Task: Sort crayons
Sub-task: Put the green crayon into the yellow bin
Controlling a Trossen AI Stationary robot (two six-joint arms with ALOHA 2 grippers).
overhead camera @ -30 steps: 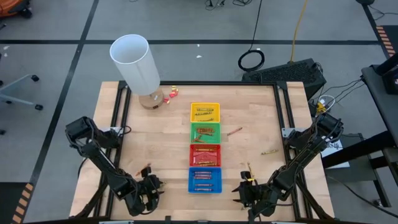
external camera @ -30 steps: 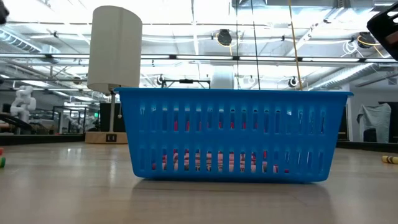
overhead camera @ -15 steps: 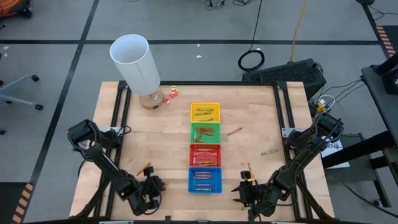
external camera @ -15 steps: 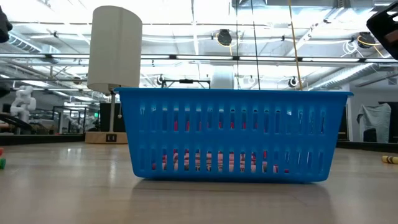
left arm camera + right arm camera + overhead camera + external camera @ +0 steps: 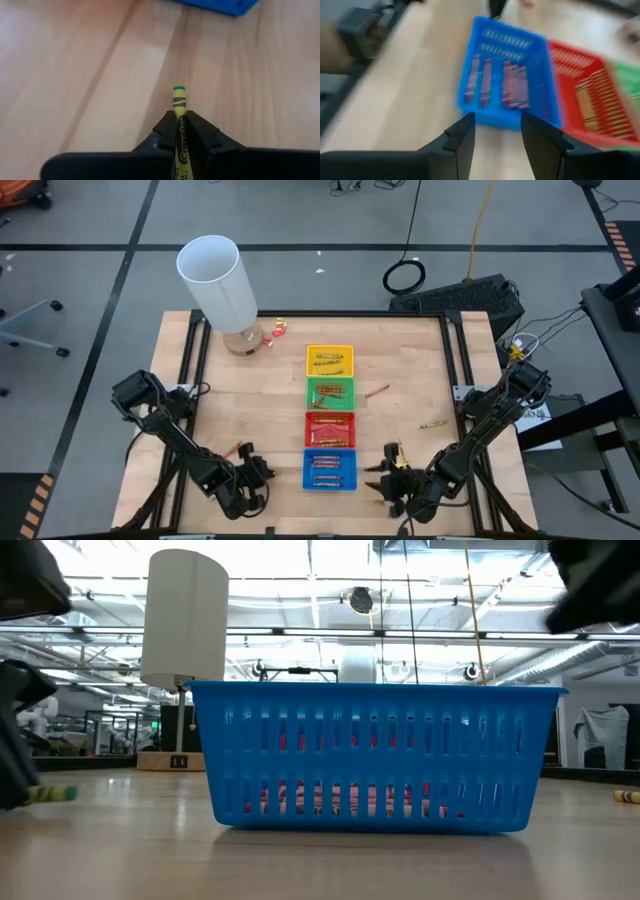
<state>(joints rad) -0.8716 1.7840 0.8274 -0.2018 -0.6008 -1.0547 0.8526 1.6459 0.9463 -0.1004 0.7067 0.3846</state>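
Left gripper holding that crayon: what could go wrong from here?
1. The left gripper pinches the yellow-wrapped, green-tipped crayon lengthwise near one end, so it may pivot or slip during transport.
2. The label is yellow, the tip green: it might land in the yellow tray rather than the green tray.
3. The open right gripper hovers beside the blue tray and could nudge it.

A white cylinder [image 5: 219, 282] stands near the bench's [image 5: 260, 405] far left corner; black coiled cable [image 5: 404, 277] lies on the floor beyond the far edge

Four coloured trays [image 5: 329, 414], one white cylinder [image 5: 218, 283], several loose crayons [image 5: 377, 391] on the table.
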